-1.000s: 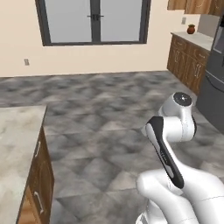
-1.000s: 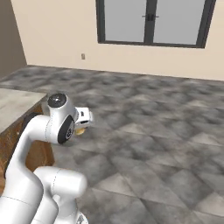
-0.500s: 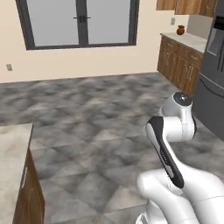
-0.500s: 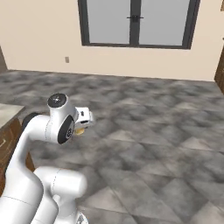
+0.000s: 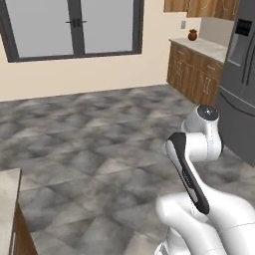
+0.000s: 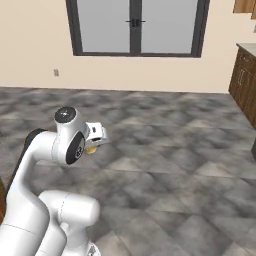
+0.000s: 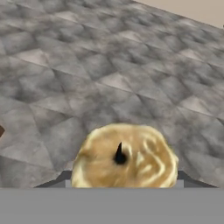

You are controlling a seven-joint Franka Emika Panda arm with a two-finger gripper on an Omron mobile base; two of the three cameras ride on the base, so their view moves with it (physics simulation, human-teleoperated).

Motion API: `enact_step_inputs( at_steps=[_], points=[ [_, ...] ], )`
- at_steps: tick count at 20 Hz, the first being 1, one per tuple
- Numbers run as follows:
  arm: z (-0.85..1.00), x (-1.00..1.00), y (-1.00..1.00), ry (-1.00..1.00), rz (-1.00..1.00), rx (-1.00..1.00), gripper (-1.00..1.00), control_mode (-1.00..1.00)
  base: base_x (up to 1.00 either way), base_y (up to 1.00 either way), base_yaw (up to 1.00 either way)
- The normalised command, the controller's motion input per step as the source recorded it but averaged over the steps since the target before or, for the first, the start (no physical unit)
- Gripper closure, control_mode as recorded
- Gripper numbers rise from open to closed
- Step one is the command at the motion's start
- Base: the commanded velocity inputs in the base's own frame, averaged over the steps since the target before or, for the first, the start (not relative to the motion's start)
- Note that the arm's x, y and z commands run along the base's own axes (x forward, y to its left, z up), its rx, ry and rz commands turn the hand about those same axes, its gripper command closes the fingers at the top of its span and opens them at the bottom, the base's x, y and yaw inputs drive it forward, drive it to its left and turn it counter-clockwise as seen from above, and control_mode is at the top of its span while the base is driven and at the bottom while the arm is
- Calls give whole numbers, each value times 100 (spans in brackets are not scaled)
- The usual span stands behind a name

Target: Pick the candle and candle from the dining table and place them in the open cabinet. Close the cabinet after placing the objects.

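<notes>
The stubby golden-tan candle [image 7: 124,157] sits close in the hand view, its dark wick pointing at the camera, with grey floor tiles beyond it. My gripper [image 7: 124,183] is shut on it, a grey finger [image 7: 59,179] showing at each side. In the right base view the gripper [image 6: 93,147] hangs over the floor beside the arm's elbow, a sliver of the candle [image 6: 91,149] under the hand. A corner of the dining table [image 5: 7,196] shows at the lower left of the left base view. The slim taper candle and the open cabinet are out of view.
Grey stone floor spreads ahead to a wall with a double window [image 5: 74,27]. At the right stand low wooden cabinets [image 5: 194,74] under a counter with a brown pot [image 5: 192,35], a dark fridge [image 5: 241,79], and the bottoms of wooden wall cabinets [image 5: 199,6].
The base has turned, so the whole scene slid left: the dining table has nearly left the views and the fridge and counter came closer. The arm's pose and its hold look unchanged.
</notes>
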Motion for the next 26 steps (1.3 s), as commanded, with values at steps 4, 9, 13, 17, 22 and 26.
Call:
enact_step_inputs(
  at_steps=[4,9,13,17,22,26],
  points=[
    [0,0,0,0,0,0,100,100,64,9,-22],
    [0,0,0,0,0,0,100,100,64,9,-21],
    [0,0,0,0,0,0,100,100,65,10,-21],
    [0,0,0,0,0,0,100,100,66,11,-20],
    [0,0,0,0,0,0,100,100,66,11,-20],
    [0,0,0,0,0,0,100,100,67,12,-19]
  ],
)
